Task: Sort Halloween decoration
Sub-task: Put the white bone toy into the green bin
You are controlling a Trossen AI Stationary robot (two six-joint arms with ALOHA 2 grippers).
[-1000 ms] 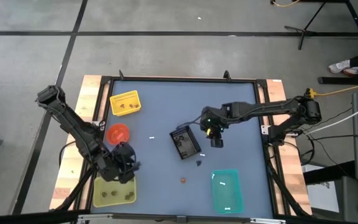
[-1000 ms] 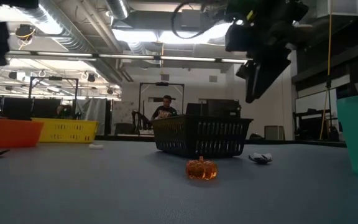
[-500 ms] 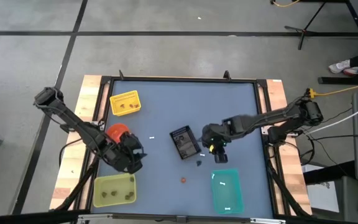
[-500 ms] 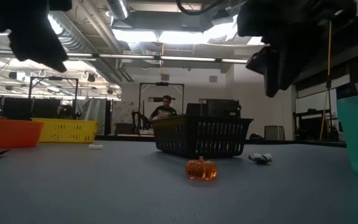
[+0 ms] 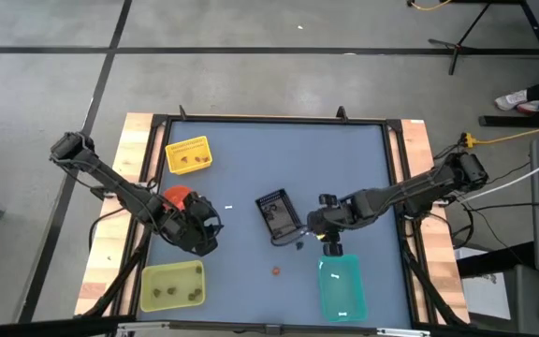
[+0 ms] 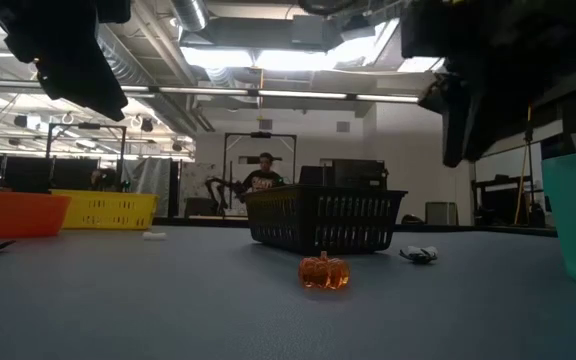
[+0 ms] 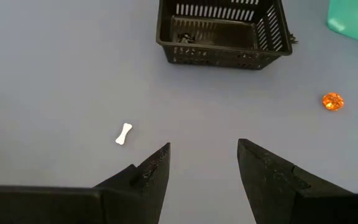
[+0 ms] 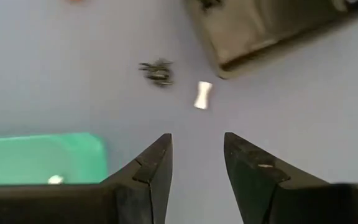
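The Halloween decoration lies scattered on the blue table. An orange pumpkin [image 5: 275,271] [image 6: 324,272] [image 7: 332,101], a dark spider [image 5: 299,245] [image 8: 157,71] and a white bone [image 5: 229,206] [image 7: 123,133] rest on the mat. Another white bone [image 8: 202,95] lies by the black tray [image 5: 276,213]. My left gripper [image 5: 204,225] [image 7: 204,168] hangs open above the table beside the orange container [image 5: 178,198], holding nothing. My right gripper [image 5: 330,247] [image 8: 197,168] hangs open at the far end of the teal container [image 5: 342,285], also holding nothing.
The yellow container [image 5: 187,155] at the far left and the yellow-green container [image 5: 171,285] at the near left hold dark trinkets. White pieces lie in the teal container [image 8: 36,158]. The black tray [image 7: 222,31] holds dark bits. A person sits in the room beyond [image 6: 262,175].
My left gripper has swung from above the yellow-green container toward the far edge and the table's middle, rolling as it went; it now sits by the orange container. My right gripper has moved from beside the black tray toward the near edge, to the teal container's far end.
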